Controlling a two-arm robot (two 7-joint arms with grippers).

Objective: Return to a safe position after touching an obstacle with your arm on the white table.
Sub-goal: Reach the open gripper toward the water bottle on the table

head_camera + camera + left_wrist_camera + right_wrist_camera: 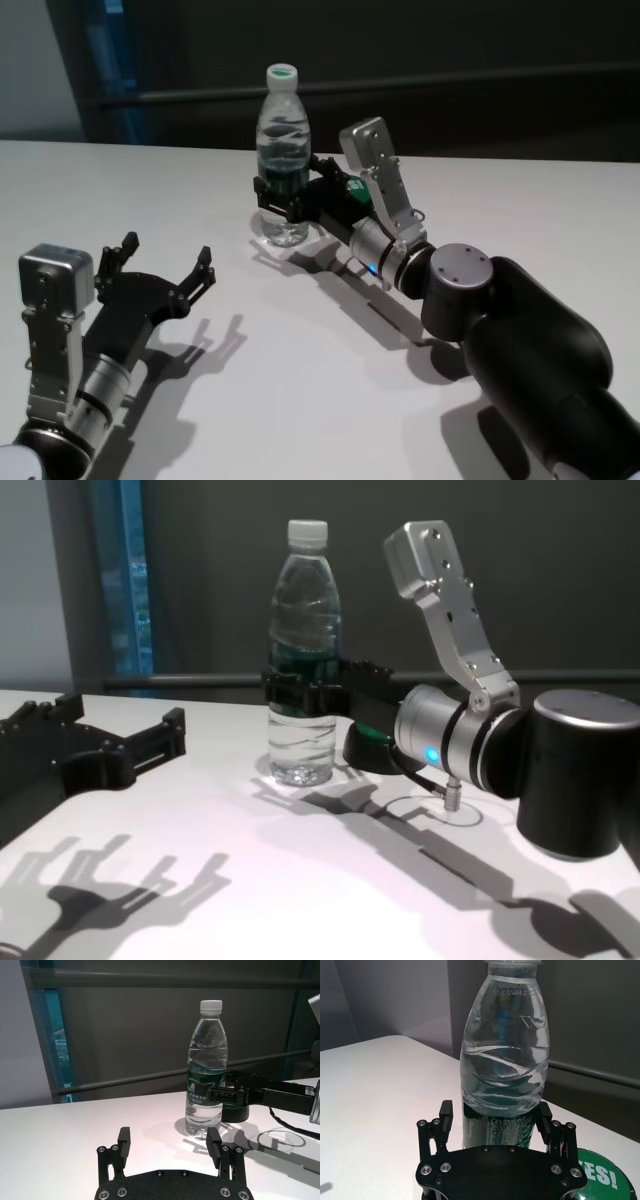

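Two fingers of the right gripper stand open on either side of the obstacle at its green label band, close against it. That bottle stands upright toward the far edge of the white table, just beside a green-topped button. Near the left edge, the left gripper rests spread open, holding nothing.

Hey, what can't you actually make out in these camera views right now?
- Water bottle: its cap is cut off by the right wrist view's top edge.
- Green button: only part of its lettering shows, behind the right gripper.
- Whether the right gripper's fingers press the bottle: too close to tell.
- Left gripper: open, apart from the bottle.
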